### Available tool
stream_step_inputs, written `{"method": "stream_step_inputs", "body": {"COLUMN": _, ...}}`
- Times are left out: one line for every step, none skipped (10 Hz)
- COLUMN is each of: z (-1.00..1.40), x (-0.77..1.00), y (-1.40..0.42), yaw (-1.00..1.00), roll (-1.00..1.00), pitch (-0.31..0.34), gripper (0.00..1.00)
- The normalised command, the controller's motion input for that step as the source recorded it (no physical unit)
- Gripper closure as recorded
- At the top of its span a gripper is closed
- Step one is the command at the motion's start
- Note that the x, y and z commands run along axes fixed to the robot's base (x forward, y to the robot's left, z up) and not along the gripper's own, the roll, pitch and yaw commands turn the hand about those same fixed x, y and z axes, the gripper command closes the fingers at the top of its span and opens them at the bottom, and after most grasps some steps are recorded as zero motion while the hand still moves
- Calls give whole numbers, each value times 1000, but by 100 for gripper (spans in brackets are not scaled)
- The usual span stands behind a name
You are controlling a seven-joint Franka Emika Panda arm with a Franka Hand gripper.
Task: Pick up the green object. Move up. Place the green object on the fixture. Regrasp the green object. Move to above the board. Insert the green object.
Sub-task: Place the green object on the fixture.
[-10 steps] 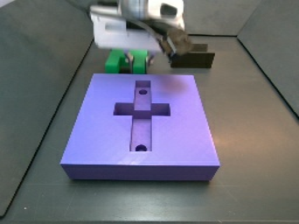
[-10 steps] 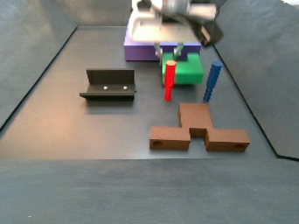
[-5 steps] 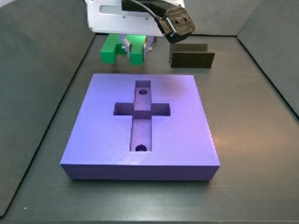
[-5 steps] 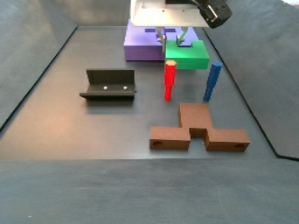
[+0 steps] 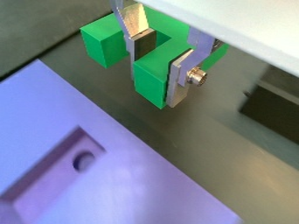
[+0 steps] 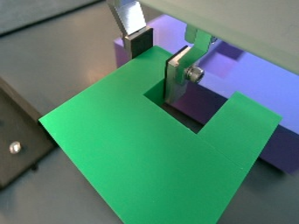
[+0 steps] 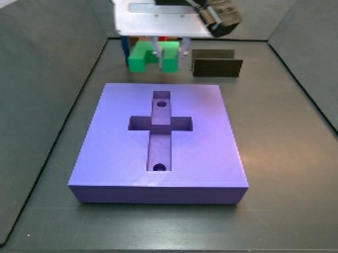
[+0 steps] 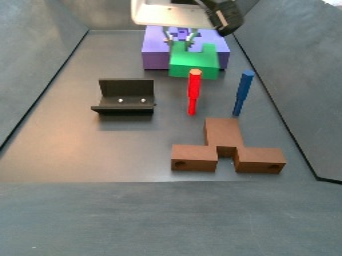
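Observation:
The green object is a U-shaped piece hanging in the air beyond the far end of the purple board. My gripper is shut on it. In both wrist views one finger sits in the notch and the other finger presses the outside of one arm of the green object. In a side view the green object hangs under the gripper in front of the board. The fixture stands apart on the floor; it also shows in a side view.
A red peg and a blue peg stand upright near the held piece. A brown block lies nearer the front. Dark walls enclose the floor on the sides.
The gripper has risen with the green object, lifting it off the floor and a little farther from the board's end.

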Motion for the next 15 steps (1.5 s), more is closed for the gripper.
{"method": "stream_step_inputs", "body": {"z": 143, "x": 697, "y": 0, "yaw": -129, "roll": -1000, "pitch": -31, "gripper": 100}}
{"method": "stream_step_inputs", "body": {"z": 177, "x": 671, "y": 3, "yaw": -100, "roll": -1000, "pitch": -23, "gripper": 100}}
{"method": "stream_step_inputs", "body": {"z": 203, "x": 631, "y": 3, "yaw": -26, "roll": -1000, "pitch": -106, "gripper": 100}}
{"method": "stream_step_inputs", "body": {"z": 223, "x": 583, "y": 9, "yaw": 0, "roll": -1000, "pitch": -117, "gripper": 100}}
{"method": "stream_step_inputs", "body": {"z": 243, "x": 597, "y": 17, "yaw": 0, "roll": -1000, "pitch": -114, "gripper": 100}}
{"method": "stream_step_inputs", "body": {"z": 254, "x": 563, "y": 34, "yaw": 0, "roll": -1000, "pitch": -140, "gripper": 100}}
{"method": "stream_step_inputs", "body": {"z": 274, "x": 543, "y": 46, "yaw": 0, "roll": -1000, "pitch": -131, "gripper": 100}}
{"method": "stream_step_inputs", "body": {"z": 286, "x": 583, "y": 240, "yaw": 0, "roll": -1000, "pitch": 0, "gripper": 100}}
{"method": "stream_step_inputs", "body": {"z": 240, "x": 591, "y": 289, "yaw": -57, "roll": -969, "pitch": 49, "gripper": 100}}
{"method": "stream_step_inputs", "body": {"z": 257, "x": 586, "y": 283, "yaw": -109, "roll": -911, "pitch": 77, "gripper": 100}}
{"method": "stream_step_inputs", "body": {"z": 240, "x": 583, "y": 263, "yaw": -169, "roll": -846, "pitch": 134, "gripper": 100}}
{"method": "stream_step_inputs", "body": {"z": 254, "x": 611, "y": 180, "yaw": -280, "roll": -763, "pitch": 151, "gripper": 100}}
{"method": "stream_step_inputs", "body": {"z": 226, "x": 597, "y": 183, "yaw": -300, "roll": -726, "pitch": 197, "gripper": 100}}
{"method": "stream_step_inputs", "body": {"z": 126, "x": 606, "y": 246, "yaw": -234, "roll": -594, "pitch": 374, "gripper": 100}}
{"method": "stream_step_inputs", "body": {"z": 77, "x": 623, "y": 271, "yaw": -200, "roll": -574, "pitch": 380, "gripper": 100}}
